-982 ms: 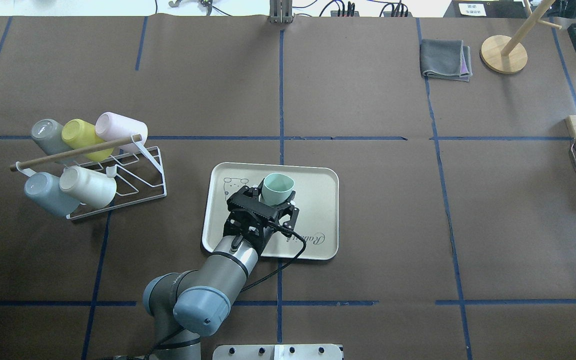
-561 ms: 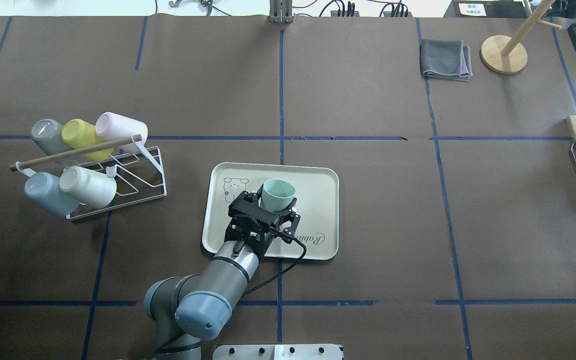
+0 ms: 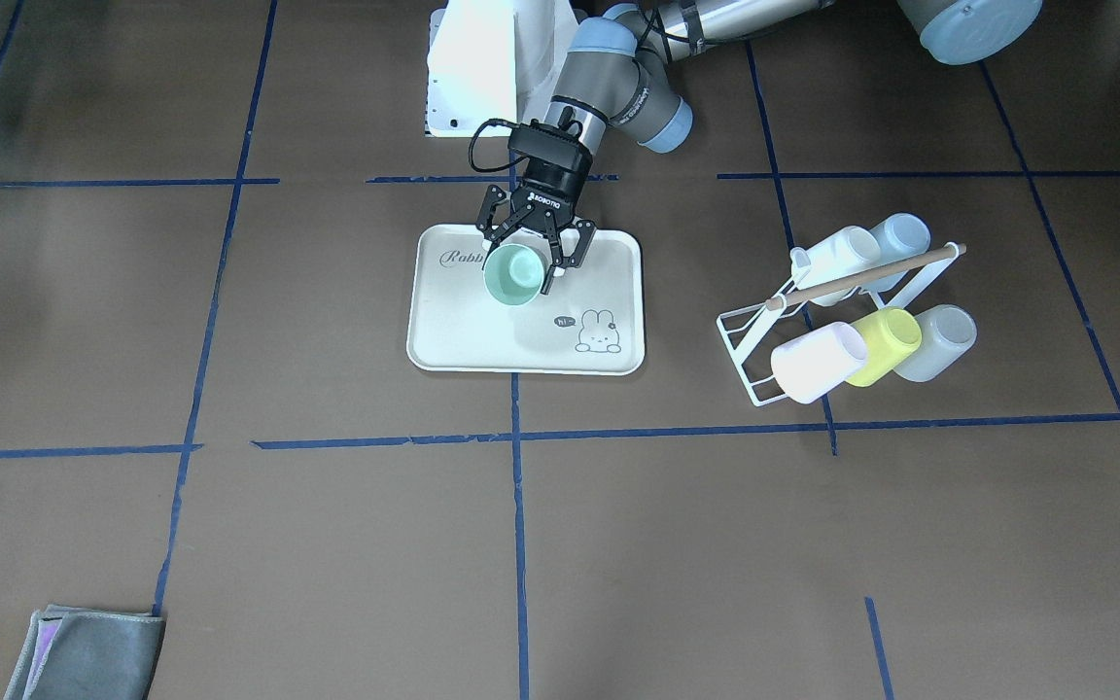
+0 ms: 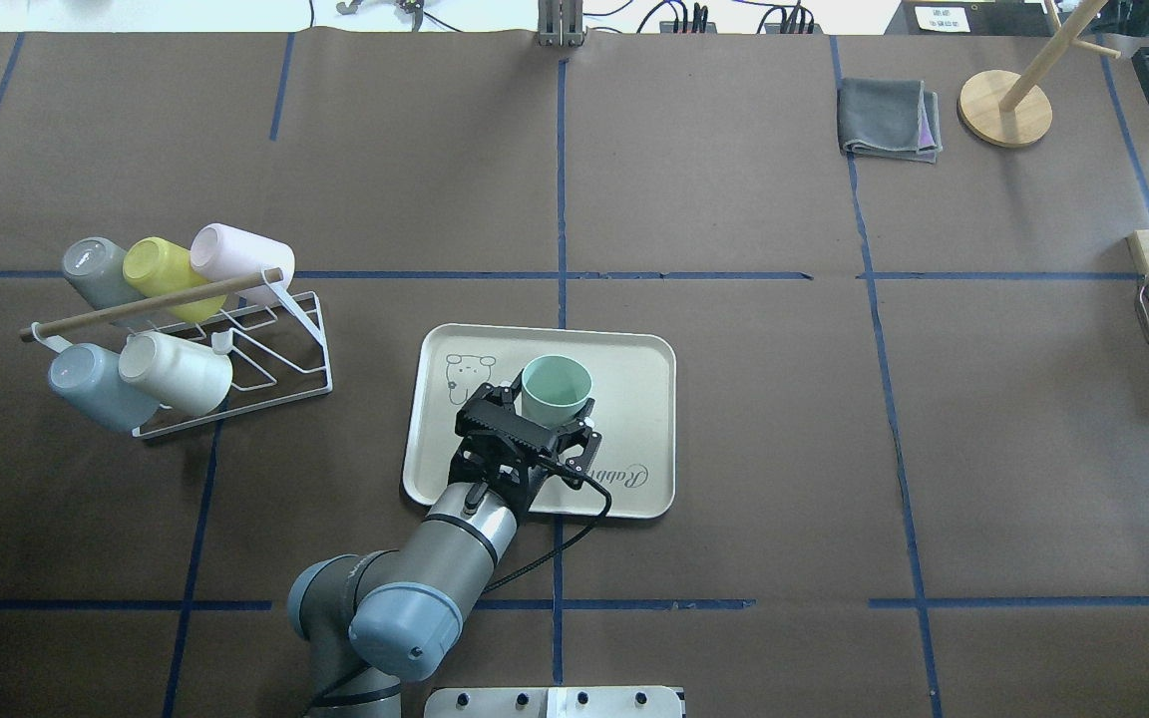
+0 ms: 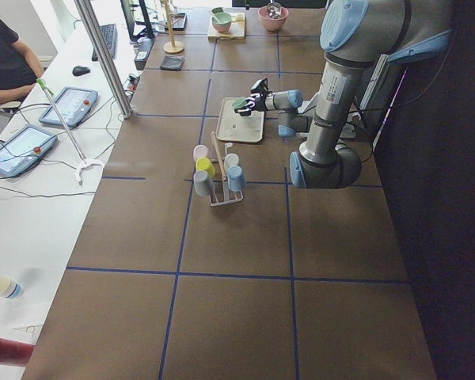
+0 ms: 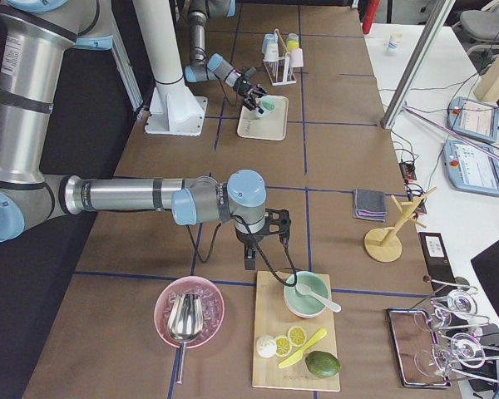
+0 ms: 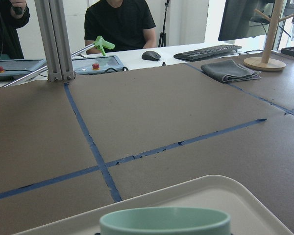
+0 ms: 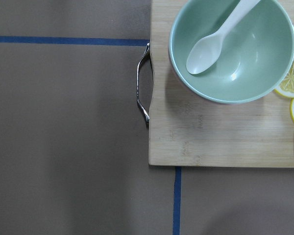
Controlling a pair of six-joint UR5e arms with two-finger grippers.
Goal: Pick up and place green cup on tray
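The green cup (image 4: pixel 556 387) is tilted over the cream tray (image 4: pixel 634 399), its rim round. It also shows in the front-facing view (image 3: pixel 511 275) and fills the bottom of the left wrist view (image 7: pixel 164 225). My left gripper (image 4: pixel 550 407) is low over the tray, its jaws spread on either side of the cup. It looks open, with the fingers (image 3: pixel 550 277) just beside the cup wall. My right gripper (image 6: pixel 249 264) shows only in the exterior right view, near a cutting board. It is open.
A white wire rack (image 4: pixel 275 359) left of the tray holds several cups on their sides. A folded grey cloth (image 4: pixel 889 118) and a wooden stand (image 4: pixel 1003 108) are at the far right. A wooden cutting board (image 8: pixel 210 137) carries a green bowl (image 8: pixel 230 49) with a spoon.
The cup was tilted and squeezed out of round in the left gripper. It is still tilted but now has a round rim, and the jaws have spread. The arm drew back slightly.
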